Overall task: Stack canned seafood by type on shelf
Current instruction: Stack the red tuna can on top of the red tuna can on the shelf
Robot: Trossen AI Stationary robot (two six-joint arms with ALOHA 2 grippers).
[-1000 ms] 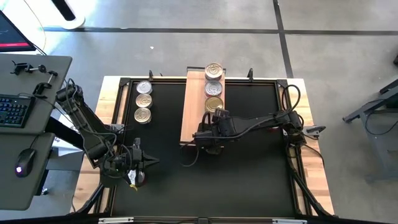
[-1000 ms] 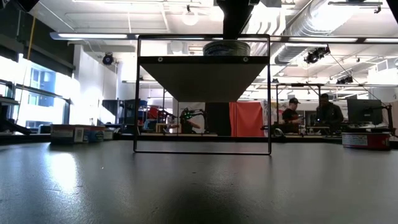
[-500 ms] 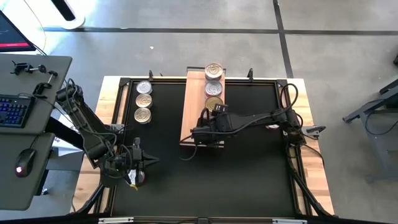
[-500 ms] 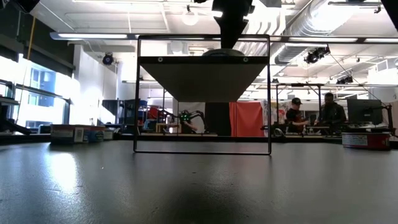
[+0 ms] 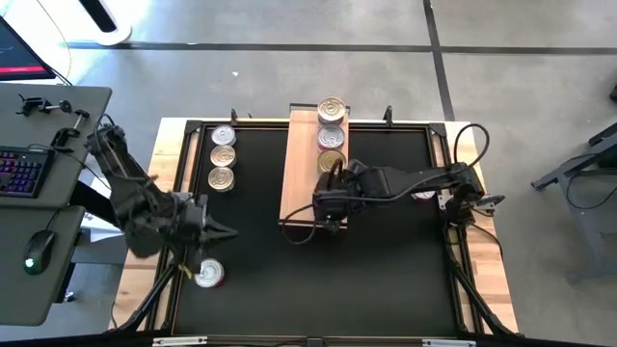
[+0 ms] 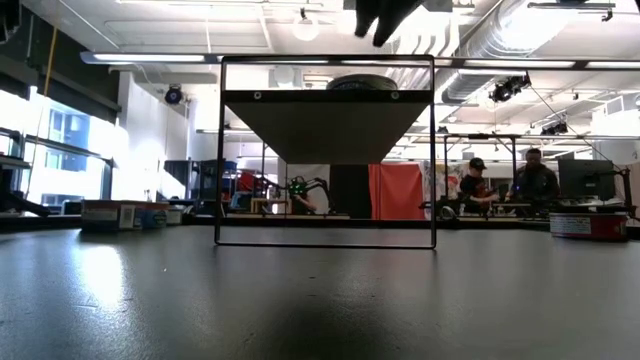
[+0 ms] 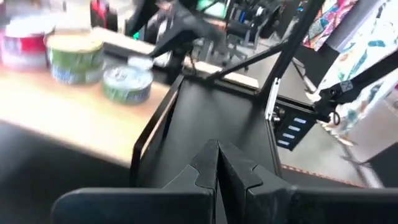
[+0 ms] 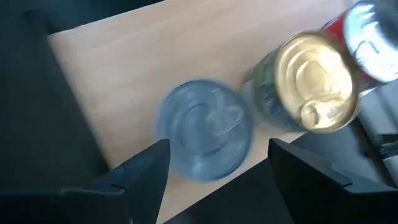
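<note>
Four tins [image 5: 331, 136] line the shelf [image 5: 299, 173]; three, seemingly, lie left on the tabletop [image 5: 386, 260].

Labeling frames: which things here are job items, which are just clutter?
Job: shelf; tins on shelf; three tins at table's left; lone tin near left arm; right pincer.
Clutter: keyboard; mouse; people behind.

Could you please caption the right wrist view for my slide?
Open right gripper above a silver tin on the shelf, beside a gold-lidded tin.
</note>
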